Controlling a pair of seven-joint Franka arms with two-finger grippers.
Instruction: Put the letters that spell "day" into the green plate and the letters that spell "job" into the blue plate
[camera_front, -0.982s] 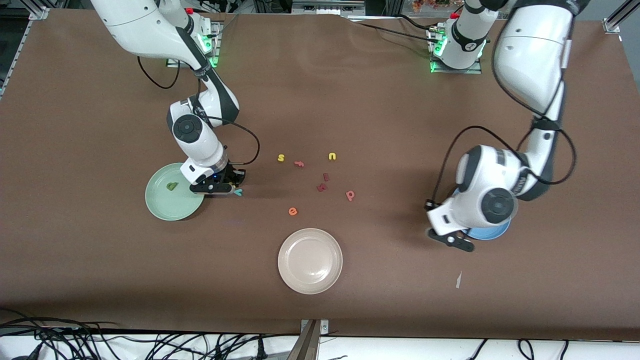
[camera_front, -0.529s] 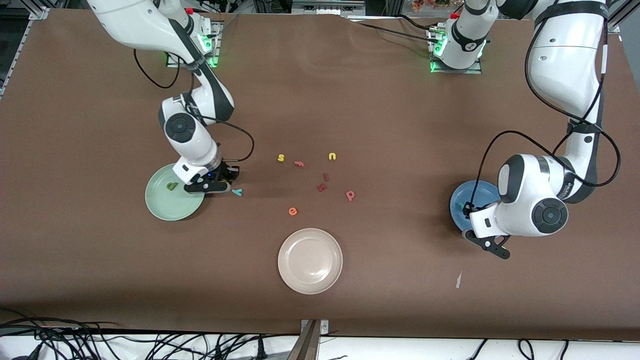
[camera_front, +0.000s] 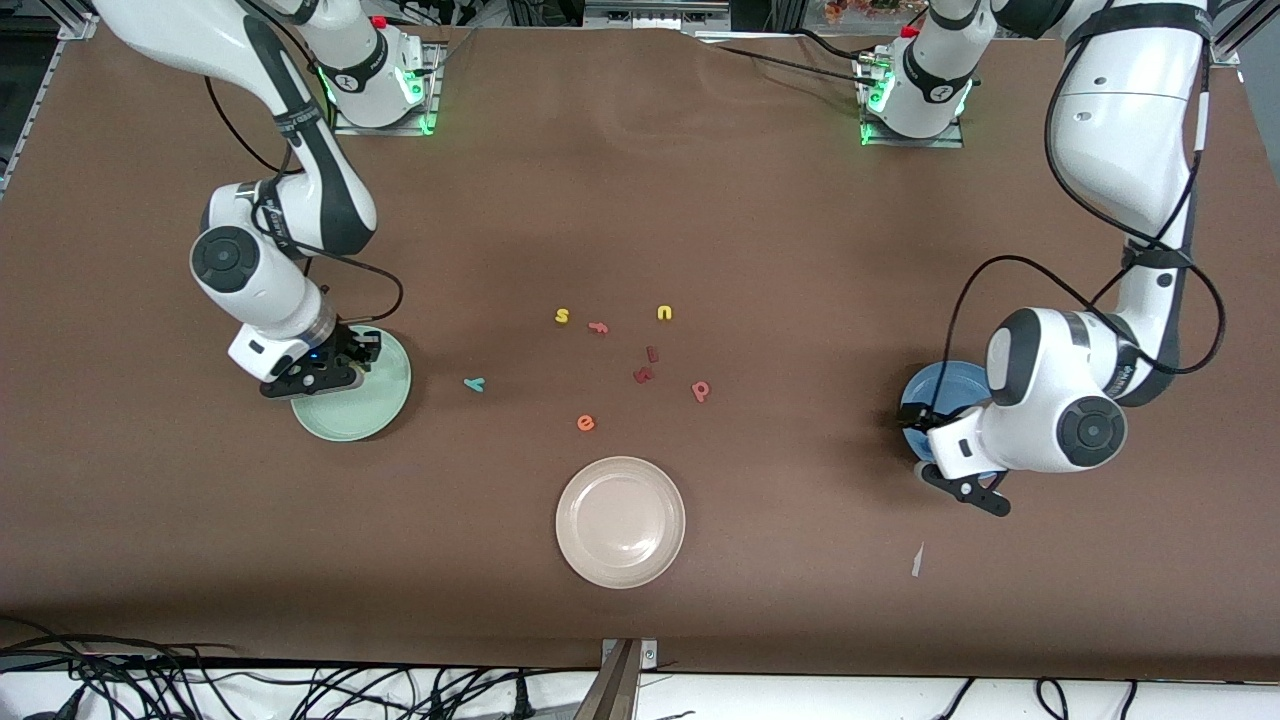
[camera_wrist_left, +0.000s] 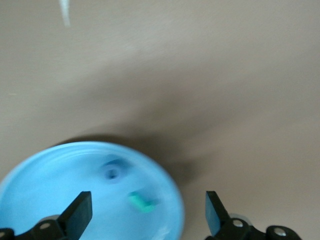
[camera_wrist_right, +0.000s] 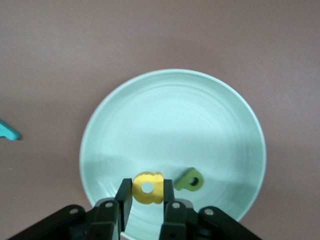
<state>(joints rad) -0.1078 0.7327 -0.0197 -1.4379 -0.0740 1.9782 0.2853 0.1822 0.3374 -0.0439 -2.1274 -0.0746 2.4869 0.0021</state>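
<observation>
My right gripper (camera_wrist_right: 148, 197) is shut on the yellow "d" (camera_wrist_right: 148, 188) just above the green plate (camera_wrist_right: 175, 115). The dark green "a" (camera_wrist_right: 190, 180) lies in that plate beside it. In the front view this gripper (camera_front: 310, 380) hangs over the plate's (camera_front: 385, 400) rim. The teal "y" (camera_front: 474, 384) lies on the table between the green plate and the other letters. My left gripper (camera_wrist_left: 148, 210) is open over the blue plate (camera_wrist_left: 50, 190), where the teal "j" (camera_wrist_left: 141, 202) and the blue "o" (camera_wrist_left: 112, 173) lie. The salmon "b" (camera_front: 701, 391) lies mid-table.
Mid-table lie a yellow "s" (camera_front: 562, 316), an orange "f" (camera_front: 598, 327), a yellow "u" (camera_front: 664, 313), dark red letters (camera_front: 645, 370) and an orange "e" (camera_front: 586, 423). A beige plate (camera_front: 620, 521) sits nearer the front camera. A white scrap (camera_front: 917, 560) lies near the blue plate (camera_front: 935, 385).
My right arm carried the yellow "d" from beside the teal "y" to over the green plate. My left gripper swung over the blue plate and opened, and the teal "j" now lies in the plate.
</observation>
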